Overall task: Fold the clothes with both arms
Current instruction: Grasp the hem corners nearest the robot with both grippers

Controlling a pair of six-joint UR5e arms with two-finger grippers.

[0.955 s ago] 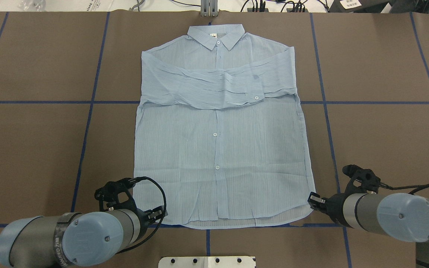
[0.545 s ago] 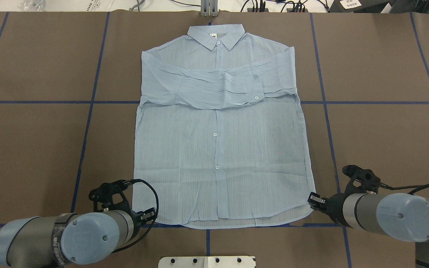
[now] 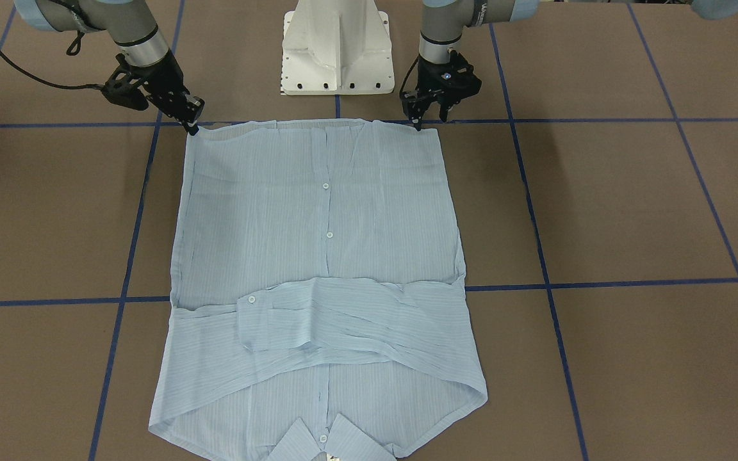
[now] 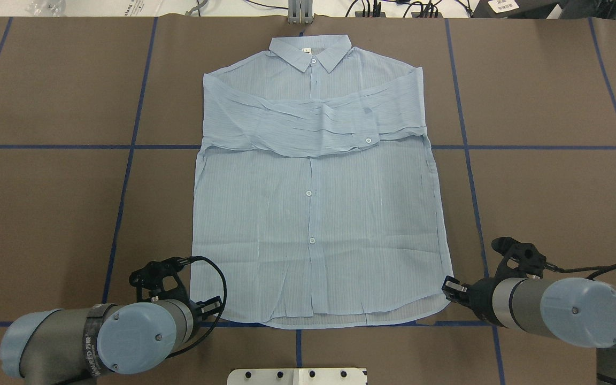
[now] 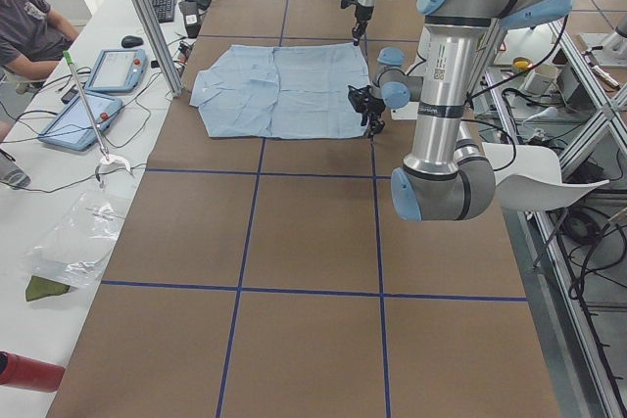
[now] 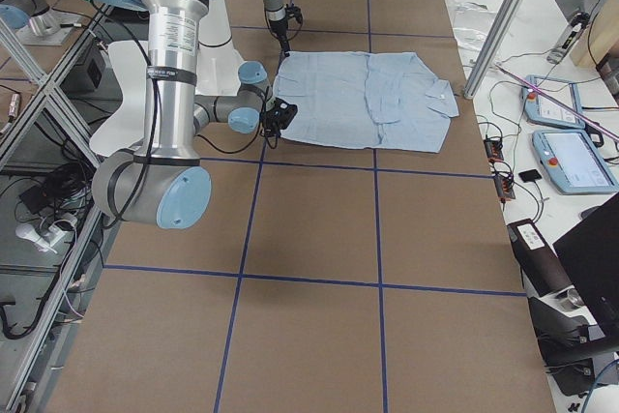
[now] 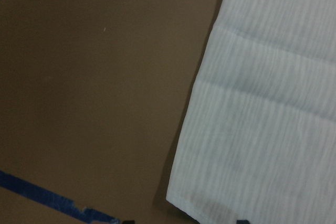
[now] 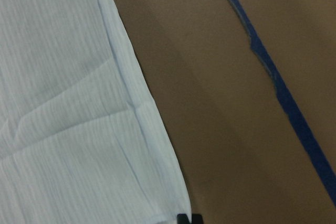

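Shirt (image 4: 313,214) collar (image 3: 324,443) cropped in front view; right end effector (image 3: 192,123) grip unclear.

Shirt (image 4: 313,214): thin cloth, half sheer, fine-striped, matt, softly creased; buttons (image 4: 308,193) glossy white. Table (image 4: 46,214): matt brown paper-like cover; blue tape (image 4: 72,146), edges ragged. Left arm (image 4: 51,347), right arm (image 4: 516,305): satin grey metal tubes, smooth blue caps. Base (image 3: 335,45): smooth white, slight sheen.
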